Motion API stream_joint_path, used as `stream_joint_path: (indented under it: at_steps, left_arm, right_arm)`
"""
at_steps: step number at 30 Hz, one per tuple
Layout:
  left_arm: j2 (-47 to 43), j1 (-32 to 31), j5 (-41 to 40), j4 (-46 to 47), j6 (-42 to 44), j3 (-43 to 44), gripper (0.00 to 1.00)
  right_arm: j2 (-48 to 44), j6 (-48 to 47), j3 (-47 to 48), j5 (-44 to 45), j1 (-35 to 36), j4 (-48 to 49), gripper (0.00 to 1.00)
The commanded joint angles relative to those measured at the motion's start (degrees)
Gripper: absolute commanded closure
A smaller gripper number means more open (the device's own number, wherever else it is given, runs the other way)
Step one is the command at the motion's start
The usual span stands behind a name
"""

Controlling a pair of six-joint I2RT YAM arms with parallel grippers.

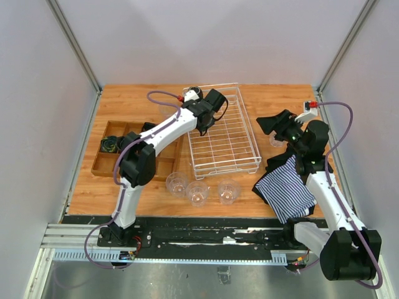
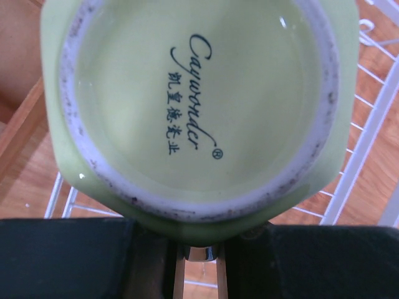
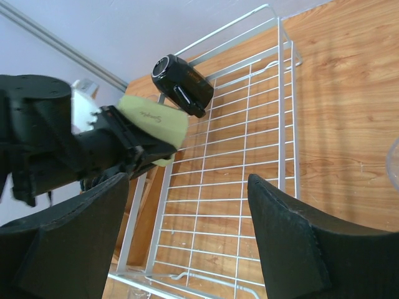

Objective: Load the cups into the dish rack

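Mug point(image 2: 199, 112), pale green, gripped in my left claw point(image 2: 199, 249); right claw point(image 3: 189, 187) open, empty.
I'd lower it into the dish rack point(image 1: 224, 163), five o'clock of the black mug point(image 3: 182, 84).

- On the underside of the pale yellow-green mug point(image 2: 199, 106), directly in front of the left end effector point(image 2: 199, 252): the brand "Caywonder" in dark slanted script.
- Beside that word, on the same base: one line of Chinese characters, and a small ® mark at the end of the script.
- In the right wrist view, a dark script word shows on the mug, too small to read.
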Motion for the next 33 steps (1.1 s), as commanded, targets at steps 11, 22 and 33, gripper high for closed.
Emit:
stream_joint_path:
  at_steps: [11,22,33]
  left_arm:
    - [7.9,0.0,-5.2,-5.1,-3.7,8.5,0.99]
    - [12.1,2.3,-3.7,-4.8,-1.0,12.7,0.99]
    - [13.1,2.7,-0.9,-3.0,0.5,13.4,0.62]
  right_arm:
    - [-0.2,-1.5,-0.6,-2.6,-2.5,0.9,0.23]
    - [1.3,-2.3,-0.3,-3.3,-2.5,1.0,0.23]
    - [2.9,-2.9,1.2,-4.2,-2.5,0.9,0.22]
